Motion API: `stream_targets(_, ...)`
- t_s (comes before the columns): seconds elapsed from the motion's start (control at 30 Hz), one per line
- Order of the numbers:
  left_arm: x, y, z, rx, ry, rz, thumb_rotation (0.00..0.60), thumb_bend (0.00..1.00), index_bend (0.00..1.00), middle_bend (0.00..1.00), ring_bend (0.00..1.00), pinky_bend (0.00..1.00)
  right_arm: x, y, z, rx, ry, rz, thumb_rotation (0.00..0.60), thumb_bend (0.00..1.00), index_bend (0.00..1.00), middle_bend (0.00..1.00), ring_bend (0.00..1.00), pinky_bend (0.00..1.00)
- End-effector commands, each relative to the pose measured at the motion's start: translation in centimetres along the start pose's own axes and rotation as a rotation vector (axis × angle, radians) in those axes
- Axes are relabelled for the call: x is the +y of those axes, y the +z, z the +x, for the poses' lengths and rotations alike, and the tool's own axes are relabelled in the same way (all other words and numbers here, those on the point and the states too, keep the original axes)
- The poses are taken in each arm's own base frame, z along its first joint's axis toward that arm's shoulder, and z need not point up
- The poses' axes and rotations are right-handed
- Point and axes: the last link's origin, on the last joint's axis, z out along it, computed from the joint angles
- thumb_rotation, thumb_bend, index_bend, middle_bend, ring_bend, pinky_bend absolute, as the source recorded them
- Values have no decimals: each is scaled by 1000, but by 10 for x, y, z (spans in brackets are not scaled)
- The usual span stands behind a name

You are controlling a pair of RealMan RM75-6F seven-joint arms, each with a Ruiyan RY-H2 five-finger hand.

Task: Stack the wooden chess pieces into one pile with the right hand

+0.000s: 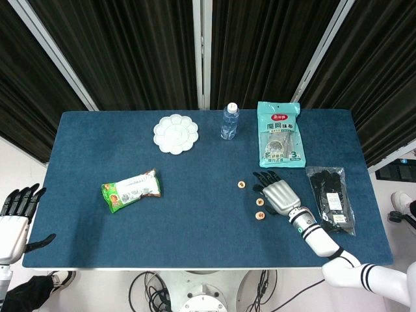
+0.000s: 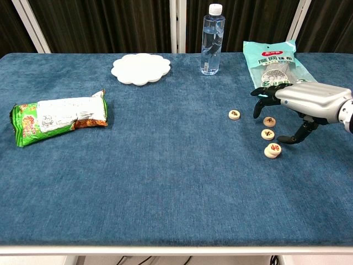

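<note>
The right hand (image 2: 300, 105), fingers spread and empty, hovers just beside the loose chess pieces (image 2: 269, 134), apparently ready to gather them.

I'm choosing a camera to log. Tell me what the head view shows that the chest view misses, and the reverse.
Only the head view shows the left hand off the table's left edge and the black gloves packet. Only the chest view shows the nearest chess pile as stacked. Both show the right hand, water bottle, white plate and green snack bag.
</note>
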Motion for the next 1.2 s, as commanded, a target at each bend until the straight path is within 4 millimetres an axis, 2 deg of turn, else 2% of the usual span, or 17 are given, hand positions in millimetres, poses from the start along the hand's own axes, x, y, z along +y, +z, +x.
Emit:
stream_targets(0.03, 0, 0, 0, -1, -1, 0, 600, 0, 65, 1, 0, 0, -1, 2, -1, 5, 0, 2, 600, 239, 333, 0, 0, 0)
stream_targets(0.77, 0, 0, 0, 0, -3, 0, 600, 0, 66, 1, 0, 0, -2, 3, -5, 19, 1, 3, 600, 269, 543, 11, 0, 0)
stream_targets(0.97, 0, 0, 0, 1, -3, 0, 600, 0, 65, 1, 0, 0, 1, 0, 7, 55, 31, 2, 600, 271, 554, 16, 0, 0)
stream_targets(1.2, 1, -1, 1, 3, -2, -5, 600, 0, 65, 1, 0, 0, 5, -18, 23, 67, 29, 30, 600, 271, 564, 20, 0, 0)
